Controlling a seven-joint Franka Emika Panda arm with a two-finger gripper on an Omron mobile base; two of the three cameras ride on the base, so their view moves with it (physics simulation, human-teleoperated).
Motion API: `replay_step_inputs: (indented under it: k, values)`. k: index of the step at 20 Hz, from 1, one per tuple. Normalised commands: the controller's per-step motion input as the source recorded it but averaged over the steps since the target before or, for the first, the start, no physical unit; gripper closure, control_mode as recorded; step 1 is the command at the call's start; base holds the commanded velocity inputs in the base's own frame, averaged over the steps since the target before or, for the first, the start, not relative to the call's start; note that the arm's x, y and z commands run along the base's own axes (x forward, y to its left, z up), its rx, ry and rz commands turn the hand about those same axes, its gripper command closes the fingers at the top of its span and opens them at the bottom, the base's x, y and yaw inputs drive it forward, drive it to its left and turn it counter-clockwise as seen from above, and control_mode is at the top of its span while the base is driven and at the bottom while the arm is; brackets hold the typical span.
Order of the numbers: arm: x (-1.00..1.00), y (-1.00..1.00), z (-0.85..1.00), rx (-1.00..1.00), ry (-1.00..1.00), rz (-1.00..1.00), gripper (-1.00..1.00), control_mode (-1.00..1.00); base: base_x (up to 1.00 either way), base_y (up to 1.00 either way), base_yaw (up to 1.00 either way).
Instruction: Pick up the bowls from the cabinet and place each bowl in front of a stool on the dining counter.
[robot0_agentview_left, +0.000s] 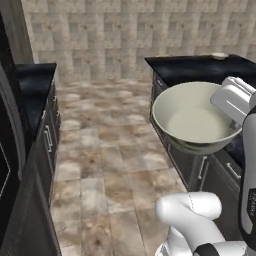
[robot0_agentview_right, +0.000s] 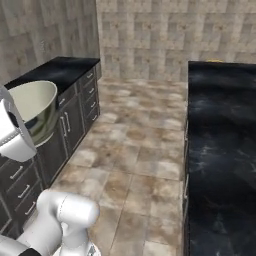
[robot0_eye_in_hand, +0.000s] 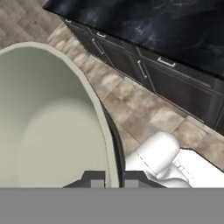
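Deep cream-green bowl (robot0_eye_in_hand: 48, 118) rides close to the hand camera, jaws clamped on its rim, above the floor. Transport step in hand; next move calls for reaching the dining surface (robot0_agentview_right: 220, 145).

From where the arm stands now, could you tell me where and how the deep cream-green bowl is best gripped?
By its rim wall, as now: the gripper is shut on the deep bowl, one finger inside, one outside. The bowl is wide and deep, so only the thin upright rim fits between the fingers; come from above the open mouth.
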Motion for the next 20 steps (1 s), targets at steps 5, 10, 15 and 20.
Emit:
replay_step_inputs:
  k: [5,10,15,20]
  values:
    - [0.00,0.00,0.00,0.00,0.00,0.00,1.00,1.00,1.00,-0.06,-0.06]
    - [0.00,0.00,0.00,0.00,0.00,0.00,1.00,1.00,1.00,-0.14,-0.07]
    - [0.00,0.00,0.00,0.00,0.00,0.00,1.00,1.00,1.00,-0.09,-0.05]
    - [0.00,0.00,0.00,0.00,0.00,0.00,1.00,1.00,1.00,0.00,-0.08]
